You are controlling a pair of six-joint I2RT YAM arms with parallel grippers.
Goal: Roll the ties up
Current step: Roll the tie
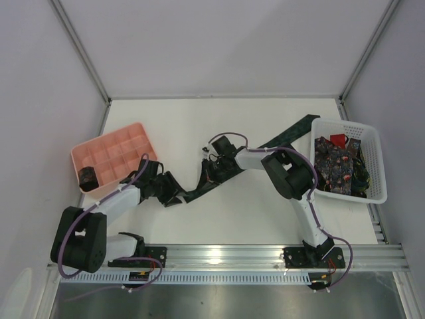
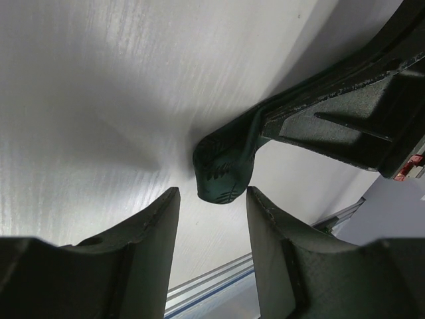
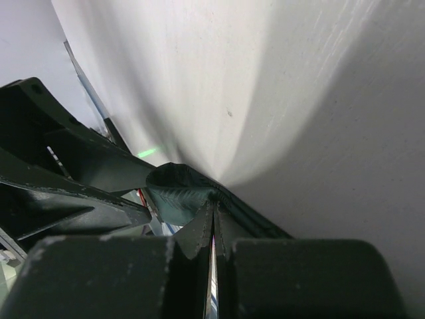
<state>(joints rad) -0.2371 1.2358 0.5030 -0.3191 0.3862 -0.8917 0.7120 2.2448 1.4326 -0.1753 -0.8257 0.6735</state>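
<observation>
Pinching green tie [image 3: 176, 193]: shut right pincer [image 3: 214, 211].

White table [image 1: 232, 126] with pink tray [image 1: 113, 151], green tie [image 1: 289, 134], white basket [image 1: 373, 159]

right gripper [image 3: 214, 209] pinched closed — left gripper [image 2: 212, 194] agape.

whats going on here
Two arms are working on a dark green tie laid diagonally across the table. The right gripper is pinched shut on it near its folded end; the left gripper sits open just in front of that end. One rolled tie is in the pink tray; more ties wait in the white basket.
</observation>
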